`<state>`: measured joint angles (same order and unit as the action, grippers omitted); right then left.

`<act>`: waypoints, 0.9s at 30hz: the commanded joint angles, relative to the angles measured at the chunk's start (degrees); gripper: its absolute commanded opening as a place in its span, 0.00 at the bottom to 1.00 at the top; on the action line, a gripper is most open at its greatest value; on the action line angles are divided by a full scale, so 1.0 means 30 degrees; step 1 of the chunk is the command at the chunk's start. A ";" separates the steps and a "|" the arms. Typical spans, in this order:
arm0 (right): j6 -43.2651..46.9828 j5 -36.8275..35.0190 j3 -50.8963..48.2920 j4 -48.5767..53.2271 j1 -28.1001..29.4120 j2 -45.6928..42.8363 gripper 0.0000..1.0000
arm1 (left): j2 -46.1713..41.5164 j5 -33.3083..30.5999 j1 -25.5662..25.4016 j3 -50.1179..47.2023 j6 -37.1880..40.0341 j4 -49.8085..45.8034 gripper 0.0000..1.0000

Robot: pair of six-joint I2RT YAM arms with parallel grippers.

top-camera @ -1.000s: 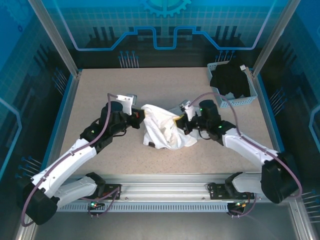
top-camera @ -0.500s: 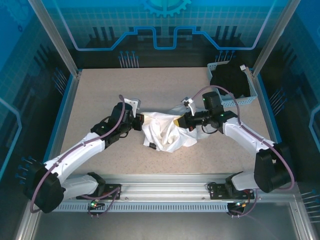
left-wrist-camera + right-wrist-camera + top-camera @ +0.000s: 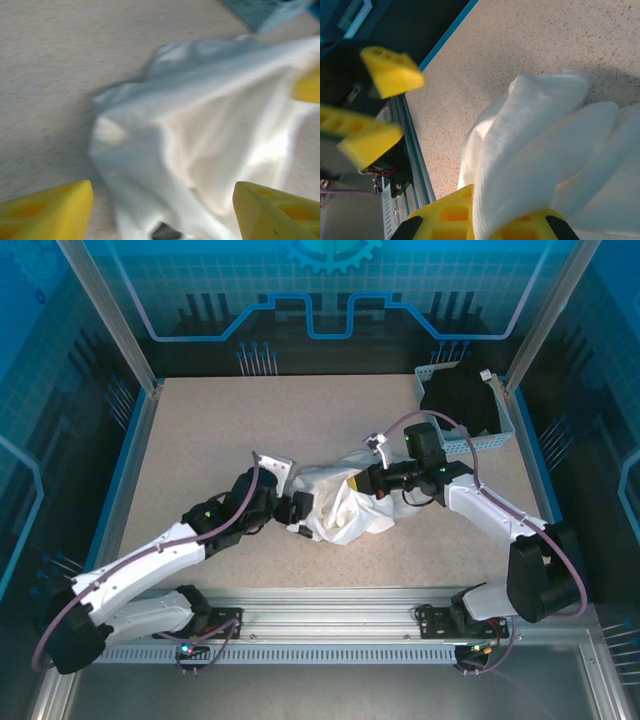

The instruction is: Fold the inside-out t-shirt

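Spreading the crumpled inside-out t-shirt (image 3: 338, 508), heaped at the middle of the table (image 3: 200, 420), needs a hold on its edge. The right gripper (image 3: 366, 480) is clenched on cloth at the heap's 2 o'clock side; the left gripper (image 3: 298, 508), jaws apart and empty at 9 o'clock, should pinch one layer and draw outward.

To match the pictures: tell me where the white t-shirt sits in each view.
Top external: t-shirt crumpled at centre.
Left wrist: t-shirt centre to right.
Right wrist: t-shirt across the right half.
Shared landmark: the speckled table.
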<state>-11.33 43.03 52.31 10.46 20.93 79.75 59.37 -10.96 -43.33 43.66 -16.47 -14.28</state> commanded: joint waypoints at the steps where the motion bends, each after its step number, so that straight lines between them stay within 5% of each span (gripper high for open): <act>1: -0.0441 -0.0118 0.0454 -0.0468 -0.0236 0.0150 0.00 | 0.0629 0.3301 -0.0642 -0.0715 -0.0059 0.2068 0.70; 4: -0.0427 -0.0086 0.0572 -0.0417 -0.0230 0.0147 0.00 | 0.2856 0.5361 -0.0717 0.0210 0.0123 0.2271 0.64; 9: -0.0179 -0.0196 0.0583 -0.0029 -0.0239 0.0010 0.00 | 0.5585 0.5498 -0.0732 0.1457 0.0918 0.2730 0.57; 15: -0.0222 -0.0191 0.0389 -0.0062 -0.0238 -0.0151 0.00 | 0.7860 0.4599 -0.0677 0.2541 0.1544 0.2602 0.31; 19: 0.0322 -0.0655 0.0837 0.0798 -0.0330 -0.0225 0.00 | 0.7873 0.4807 -0.0487 0.2900 0.1484 0.2564 0.04; 23: 0.2199 -0.3608 0.3261 0.3953 -0.0295 -0.0336 0.00 | 0.5468 0.7043 -0.0250 0.3345 0.0666 0.2758 0.00; 27: 0.3570 -0.9486 0.4967 0.5548 0.0881 -0.0188 0.07 | 0.2819 1.0946 0.0832 0.3133 -0.2669 0.5803 0.00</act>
<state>-5.41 28.27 63.72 21.30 21.63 79.72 73.56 12.14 -42.65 50.81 -17.61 -4.62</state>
